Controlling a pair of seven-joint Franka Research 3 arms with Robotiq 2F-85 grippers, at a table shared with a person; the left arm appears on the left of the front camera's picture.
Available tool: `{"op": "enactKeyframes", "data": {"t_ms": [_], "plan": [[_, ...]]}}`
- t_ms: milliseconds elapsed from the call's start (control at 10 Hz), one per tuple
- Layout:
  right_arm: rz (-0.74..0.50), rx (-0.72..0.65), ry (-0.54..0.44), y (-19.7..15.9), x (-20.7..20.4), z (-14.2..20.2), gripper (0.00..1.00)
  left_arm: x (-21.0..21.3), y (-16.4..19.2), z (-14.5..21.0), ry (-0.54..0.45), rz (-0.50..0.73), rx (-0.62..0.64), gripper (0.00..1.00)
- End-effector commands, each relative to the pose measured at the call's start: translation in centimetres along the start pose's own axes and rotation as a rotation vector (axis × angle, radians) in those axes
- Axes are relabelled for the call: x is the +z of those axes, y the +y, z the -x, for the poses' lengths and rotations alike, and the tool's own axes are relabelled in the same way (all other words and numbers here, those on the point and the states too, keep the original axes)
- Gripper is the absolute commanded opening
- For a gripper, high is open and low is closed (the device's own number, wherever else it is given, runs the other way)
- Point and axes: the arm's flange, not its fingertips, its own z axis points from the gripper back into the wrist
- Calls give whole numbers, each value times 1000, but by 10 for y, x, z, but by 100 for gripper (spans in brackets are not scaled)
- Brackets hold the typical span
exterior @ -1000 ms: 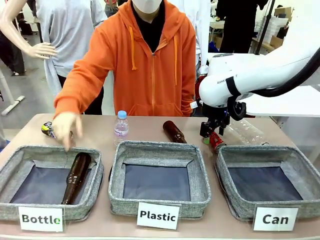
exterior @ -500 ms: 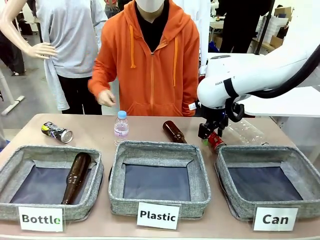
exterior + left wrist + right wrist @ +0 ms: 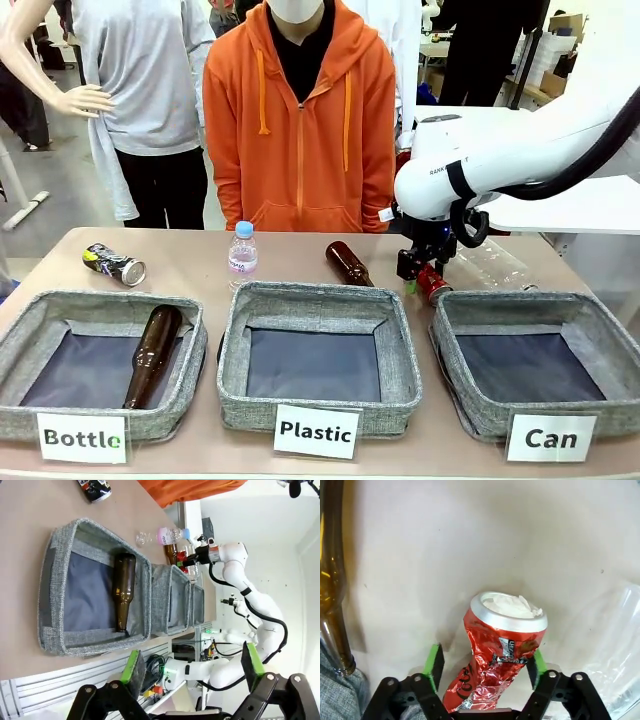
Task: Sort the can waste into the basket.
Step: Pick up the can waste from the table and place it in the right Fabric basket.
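Jaws of the right gripper (image 3: 485, 662) stand spread either side of the red can (image 3: 505, 645), which lies on the table (image 3: 200, 250). One green pad touches its crumpled side and the other sits just off it, so no real pinch shows yet. Jaws of the left gripper (image 3: 192, 667) hang wide apart with nothing between them, well away from the work.

Nearest the robot, on its right, sits the basket (image 3: 510, 300) labelled "Can", with nothing on its dark base. The red can lies just beyond the basket's far left corner, between a brown bottle (image 3: 348, 263) and a clear plastic bottle (image 3: 490, 265). The dark can (image 3: 115, 265) lies far off at the table's left end, and a person (image 3: 300, 120) in an orange hoodie stands behind the table.

The step in hand looks like the grasp. The can is dented and uneven, so the pads should probably close squarely on its narrow waist, firmly enough that it cannot twist. Lift straight up first, clear of the clear bottle and above the basket's wall. Then a short carry towards the robot puts it over the dark base, and letting go low should keep it from bouncing out
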Motion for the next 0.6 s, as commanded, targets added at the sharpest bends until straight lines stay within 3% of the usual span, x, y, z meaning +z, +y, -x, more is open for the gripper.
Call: {"op": "enactKeyframes", "data": {"t_ms": [0,100,200,500], "plan": [[21,4,-4,4,2,-4,0,4,-3,1,14,7,8,100],[22,2,3,5,1,-5,35,4,-3,1,14,7,8,100],[21,-9,4,4,2,-7,0,4,-3,1,14,7,8,100],[48,19,-14,9,18,3,0,4,-3,1,14,7,8,100]]}}
